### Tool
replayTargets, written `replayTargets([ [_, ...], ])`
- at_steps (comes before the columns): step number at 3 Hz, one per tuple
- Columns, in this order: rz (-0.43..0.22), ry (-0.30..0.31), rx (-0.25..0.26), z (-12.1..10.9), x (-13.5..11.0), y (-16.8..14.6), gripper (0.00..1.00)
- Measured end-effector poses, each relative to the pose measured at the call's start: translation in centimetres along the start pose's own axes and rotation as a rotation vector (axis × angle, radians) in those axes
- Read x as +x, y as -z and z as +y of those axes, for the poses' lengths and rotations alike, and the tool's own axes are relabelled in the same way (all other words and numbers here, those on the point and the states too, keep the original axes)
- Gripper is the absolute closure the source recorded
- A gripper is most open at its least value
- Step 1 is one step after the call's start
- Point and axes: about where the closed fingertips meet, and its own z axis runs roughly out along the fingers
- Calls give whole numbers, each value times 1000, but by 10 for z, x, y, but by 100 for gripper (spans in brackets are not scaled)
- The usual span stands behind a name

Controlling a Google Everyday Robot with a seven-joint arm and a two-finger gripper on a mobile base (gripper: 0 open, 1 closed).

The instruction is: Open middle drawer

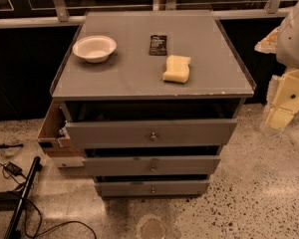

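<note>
The grey cabinet (pixel 154 78) stands in the middle of the camera view with three drawers. The middle drawer (pixel 189 165) is a long flat grey front with a small round knob (pixel 153 168) at its centre. It sits under the taller top drawer (pixel 114 133), which is pulled out, with a dark gap above it. The lowest drawer (pixel 189 187) is near the floor. My arm, white and yellowish, hangs at the far right edge. The gripper (pixel 284 108) is to the right of the cabinet, apart from it and well away from the knob.
On the cabinet top lie a white bowl (pixel 94 49), a yellow sponge (pixel 176 68) and a dark packet (pixel 158 45). A wooden box-like part (pixel 52 131) sticks out at the cabinet's left. Cables and a black pole (pixel 22 193) lie on the speckled floor at the left.
</note>
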Motion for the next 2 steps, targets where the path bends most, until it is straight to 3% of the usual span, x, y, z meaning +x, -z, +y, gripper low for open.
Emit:
replayTargets([
  [1,0,0,0,0,0,0,0],
  [2,-3,-1,9,0,0,1,19],
])
